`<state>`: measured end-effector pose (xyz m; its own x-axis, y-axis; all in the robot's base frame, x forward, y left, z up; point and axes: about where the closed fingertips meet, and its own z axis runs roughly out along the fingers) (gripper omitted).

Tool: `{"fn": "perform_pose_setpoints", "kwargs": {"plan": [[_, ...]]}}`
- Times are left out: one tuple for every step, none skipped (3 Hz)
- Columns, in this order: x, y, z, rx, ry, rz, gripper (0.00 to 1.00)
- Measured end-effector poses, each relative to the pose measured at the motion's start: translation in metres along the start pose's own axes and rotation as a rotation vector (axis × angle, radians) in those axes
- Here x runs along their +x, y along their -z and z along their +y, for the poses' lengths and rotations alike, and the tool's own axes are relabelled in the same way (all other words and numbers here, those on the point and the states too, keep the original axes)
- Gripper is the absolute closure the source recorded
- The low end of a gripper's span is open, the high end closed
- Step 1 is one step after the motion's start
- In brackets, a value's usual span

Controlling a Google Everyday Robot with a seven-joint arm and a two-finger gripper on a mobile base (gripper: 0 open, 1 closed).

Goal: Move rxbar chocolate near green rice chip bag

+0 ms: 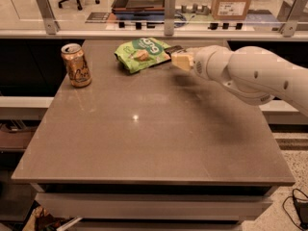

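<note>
The green rice chip bag (142,53) lies crinkled at the back middle of the brown table (144,138). My gripper (180,59) reaches in from the right on a white arm and sits just right of the bag, low over the table. It is shut on the rxbar chocolate (173,49). Only the bar's dark end shows, sticking out past the tan fingertips (184,61) and close to the bag's right edge. I cannot tell whether the bar touches the table.
An orange-tan drink can (76,65) stands upright at the back left. A glass barrier with metal posts (169,7) runs along the far edge. My arm (255,76) covers the back right of the table.
</note>
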<state>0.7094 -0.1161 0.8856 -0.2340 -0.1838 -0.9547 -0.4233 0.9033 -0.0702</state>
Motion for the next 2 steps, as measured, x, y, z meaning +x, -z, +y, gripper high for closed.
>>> {"fn": "perform_pose_setpoints", "kwargs": {"plan": [[-0.0016, -0.0026, 0.001, 0.0, 0.004, 0.001, 0.82], [-0.0037, -0.0024, 0.0026, -0.002, 0.006, -0.002, 0.59]]}}
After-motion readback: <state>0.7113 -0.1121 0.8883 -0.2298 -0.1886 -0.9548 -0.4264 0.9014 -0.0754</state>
